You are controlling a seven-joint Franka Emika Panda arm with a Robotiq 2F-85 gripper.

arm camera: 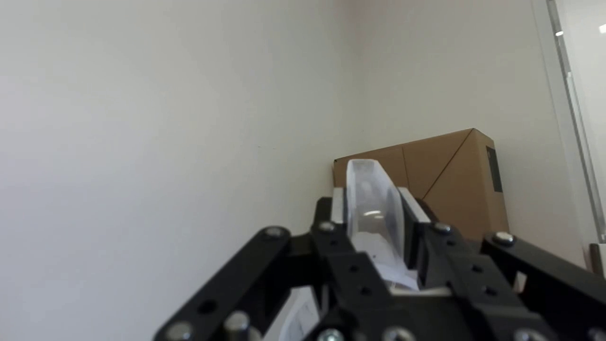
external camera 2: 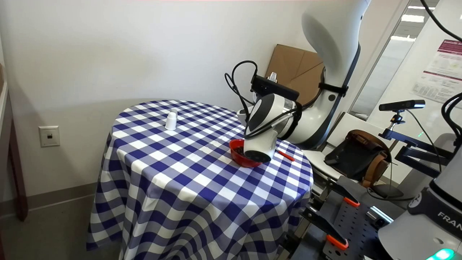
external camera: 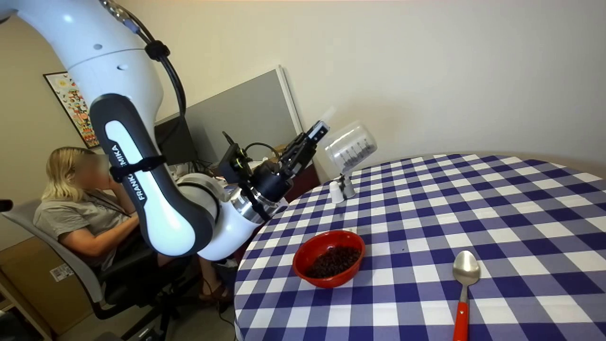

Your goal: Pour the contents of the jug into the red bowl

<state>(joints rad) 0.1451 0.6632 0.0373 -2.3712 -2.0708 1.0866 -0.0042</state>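
The clear jug [external camera: 352,146] is tilted in the air above the table, with measuring marks and dark specks along its lower side. I cannot tell marks from contents there. My gripper [external camera: 320,130] is shut on the jug's handle, which shows between the fingers in the wrist view [arm camera: 374,203]. The red bowl [external camera: 303,258] stands upright on the table, below the jug in that exterior view, with dark bits inside. It also shows in an exterior view [external camera 2: 240,158], partly hidden by the arm. There the gripper is hidden behind the wrist.
A metal spoon with a red handle [external camera: 466,270] lies on the checkered tablecloth [external camera: 426,227]. A white cup-like thing [external camera: 336,192] stands beside a greyish one [external camera: 348,187] toward the back. A person [external camera: 90,203] sits beside the table. A cardboard box [arm camera: 454,189] stands by the wall.
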